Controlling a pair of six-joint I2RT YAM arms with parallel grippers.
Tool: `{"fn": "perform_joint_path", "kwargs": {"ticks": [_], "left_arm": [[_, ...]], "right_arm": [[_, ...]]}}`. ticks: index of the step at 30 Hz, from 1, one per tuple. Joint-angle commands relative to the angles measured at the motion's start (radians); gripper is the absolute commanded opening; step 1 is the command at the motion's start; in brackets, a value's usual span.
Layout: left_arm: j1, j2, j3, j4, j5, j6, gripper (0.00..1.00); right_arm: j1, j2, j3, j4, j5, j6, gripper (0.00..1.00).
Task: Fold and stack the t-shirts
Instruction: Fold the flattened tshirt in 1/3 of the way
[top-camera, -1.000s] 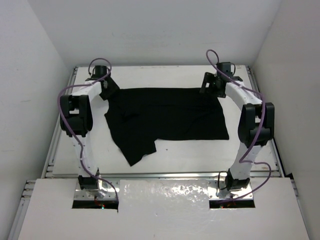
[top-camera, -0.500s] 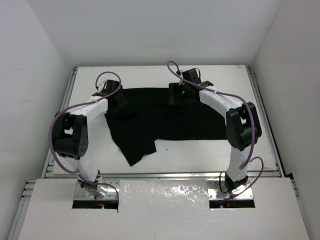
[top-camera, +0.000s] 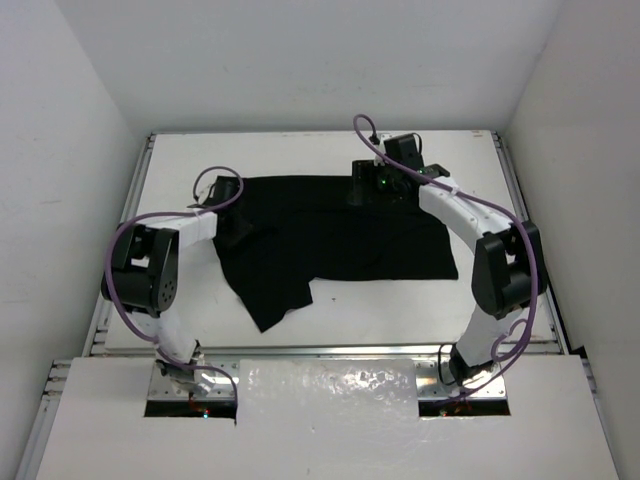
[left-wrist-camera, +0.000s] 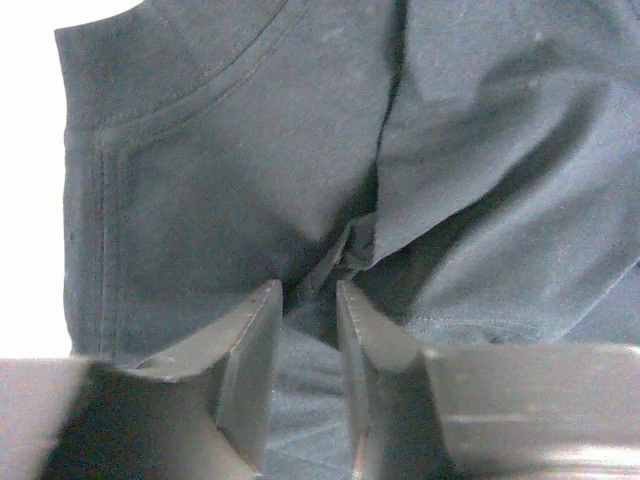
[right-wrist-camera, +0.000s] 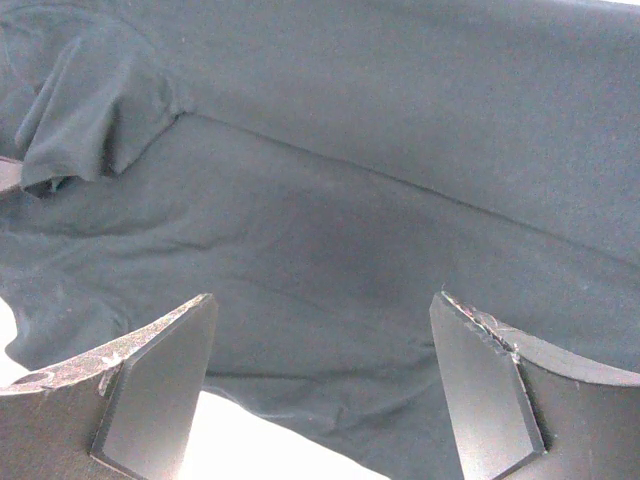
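Observation:
The black t-shirt (top-camera: 340, 230) lies spread on the white table (top-camera: 300, 150), with one flap reaching toward the near left. My left gripper (top-camera: 232, 208) is at the shirt's left part, near the collar. In the left wrist view its jaws (left-wrist-camera: 308, 290) stand close together with a bunched fold of the t-shirt (left-wrist-camera: 200, 180) between them. My right gripper (top-camera: 372, 188) hovers over the shirt's far edge, right of the middle. In the right wrist view it (right-wrist-camera: 325, 305) is wide open and empty above the cloth (right-wrist-camera: 350, 150).
White walls enclose the table on the left, right and far sides. A metal rail (top-camera: 330, 350) runs along the near edge, with the arm bases behind a white cover (top-camera: 330, 410). A bare strip of table (right-wrist-camera: 260, 440) shows beside the shirt's edge.
My right gripper swung from the shirt's far right corner leftward to its far edge, then back a little. My left gripper moved nearer and rightward onto the shirt's left part.

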Motion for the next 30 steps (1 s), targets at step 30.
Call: {"fn": "perform_joint_path", "kwargs": {"ticks": [30], "left_arm": [[0.112,-0.148,-0.088,0.074,-0.054,-0.044,0.0]], "right_arm": [[0.232,0.219,0.188,-0.034,-0.12,0.015,0.85]]}}
